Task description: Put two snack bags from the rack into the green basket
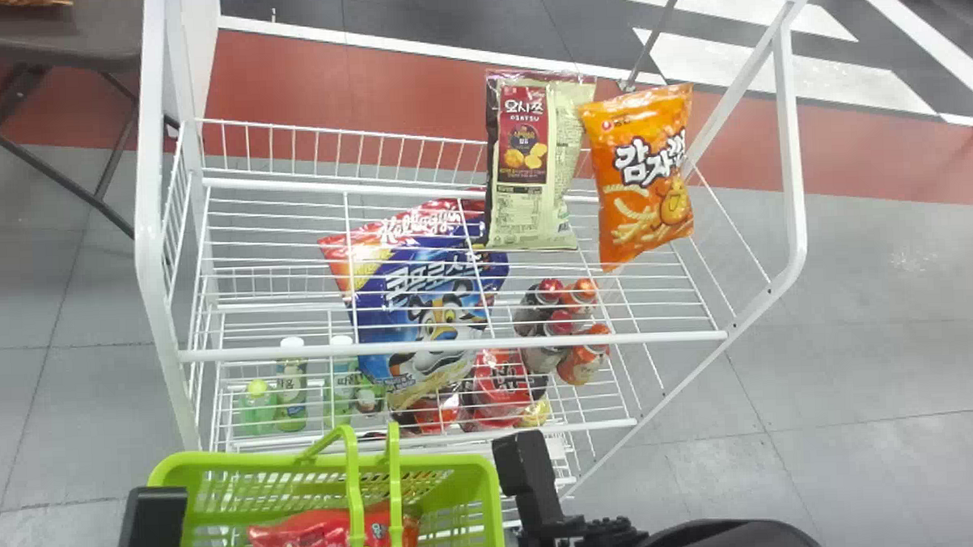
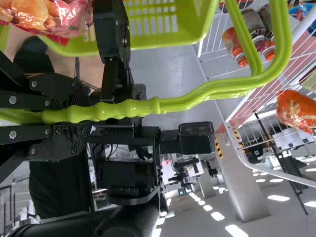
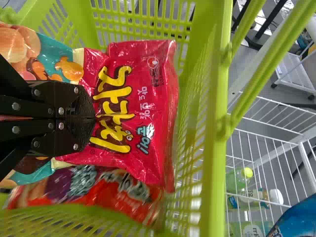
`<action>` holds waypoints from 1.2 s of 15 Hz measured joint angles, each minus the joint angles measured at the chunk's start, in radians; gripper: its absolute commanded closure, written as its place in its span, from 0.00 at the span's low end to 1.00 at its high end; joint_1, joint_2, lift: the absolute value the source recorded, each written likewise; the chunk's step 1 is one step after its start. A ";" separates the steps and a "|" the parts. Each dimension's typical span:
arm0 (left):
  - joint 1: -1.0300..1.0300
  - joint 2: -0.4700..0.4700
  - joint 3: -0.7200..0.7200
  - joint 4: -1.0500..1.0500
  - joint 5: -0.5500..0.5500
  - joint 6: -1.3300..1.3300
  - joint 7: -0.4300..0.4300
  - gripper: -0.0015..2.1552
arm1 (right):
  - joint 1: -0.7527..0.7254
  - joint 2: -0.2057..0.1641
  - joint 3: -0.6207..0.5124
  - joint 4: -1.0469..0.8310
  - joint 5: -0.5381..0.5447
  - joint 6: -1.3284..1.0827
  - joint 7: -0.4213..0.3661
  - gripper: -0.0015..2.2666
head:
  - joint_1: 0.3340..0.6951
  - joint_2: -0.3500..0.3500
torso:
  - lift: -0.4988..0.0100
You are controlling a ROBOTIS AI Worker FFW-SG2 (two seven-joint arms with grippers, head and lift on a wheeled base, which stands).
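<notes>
In the head view, a plump, glossy red snack bag is held in the green basket. Near the rack's back right corner, an orange bag is tilted beside a flat beige-and-red bag; a creased blue bag is seen through its wires. The right gripper is placed over the bags in the basket, the left gripper at its handles.

In the left wrist view, the basket's handles are pinched by the left gripper.

In the right wrist view, the right gripper's fingers are pressed together over the red bag, inside the basket's rim.
</notes>
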 measured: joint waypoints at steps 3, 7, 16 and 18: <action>0.005 0.000 0.002 0.000 0.000 -0.002 -0.004 0.99 | 0.032 -0.003 -0.036 -0.053 0.021 -0.017 -0.026 0.01 | 1.00 0.00 | 0.97; 0.008 0.000 0.006 0.001 -0.001 -0.003 -0.003 0.99 | 0.111 -0.008 -0.108 -0.201 0.040 -0.054 -0.033 0.02 | 1.00 0.00 | 0.97; 0.014 -0.003 0.012 0.022 -0.002 -0.011 -0.010 0.99 | 0.411 0.059 -0.152 -0.240 0.050 -1.235 -0.033 0.04 | 1.00 0.00 | 0.97; 0.014 0.000 0.016 0.036 -0.002 -0.011 -0.016 0.99 | 0.478 0.069 -0.161 -0.197 0.031 -1.375 -0.053 0.04 | 1.00 0.00 | 0.97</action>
